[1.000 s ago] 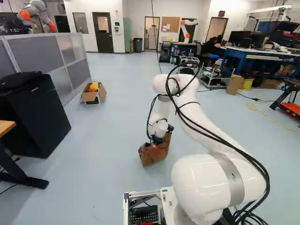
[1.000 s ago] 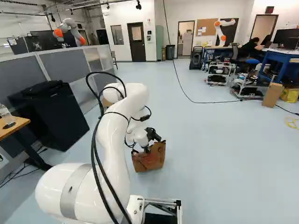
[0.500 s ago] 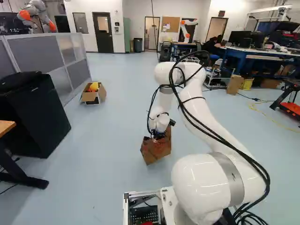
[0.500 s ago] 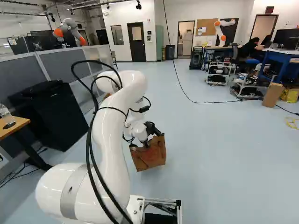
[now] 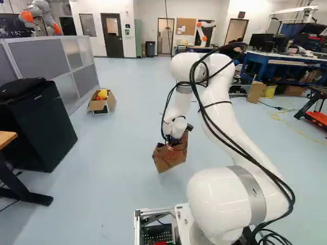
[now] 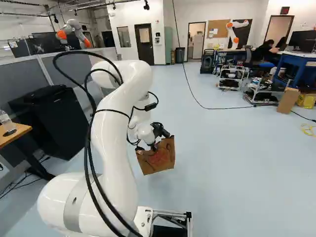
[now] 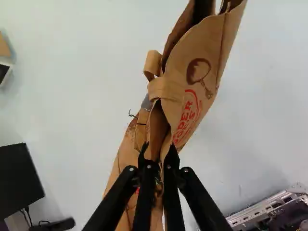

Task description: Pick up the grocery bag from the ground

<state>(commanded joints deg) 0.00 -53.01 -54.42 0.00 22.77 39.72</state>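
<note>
Paper bag (image 6: 160,160) hangs tilted beneath our arm (image 6: 118,123), just ahead of the base; its lowest corner clears the floor (image 6: 232,173). We have the jaws closed nearly together, with brown paper pinched between them. Its open mouth gapes ahead of the jaws in our wrist view, beside a folded paper loop.

To our left, a black cabinet (image 5: 38,125) stands by a grey partition (image 5: 46,56), and the corner of a wooden bench (image 6: 15,136) carries a clear bottle (image 6: 6,121). Farther ahead in our left base view, an open cardboard box (image 5: 95,106) sits on the floor near the partition with something yellow (image 5: 102,94) inside, well apart from the bag.

Across the floor beyond the bag, we see a black cable (image 6: 217,108) running towards an upright carton (image 6: 288,100) on our right, with a cart (image 6: 230,77) behind it. Another robot (image 5: 40,13) rises beyond the partition.
</note>
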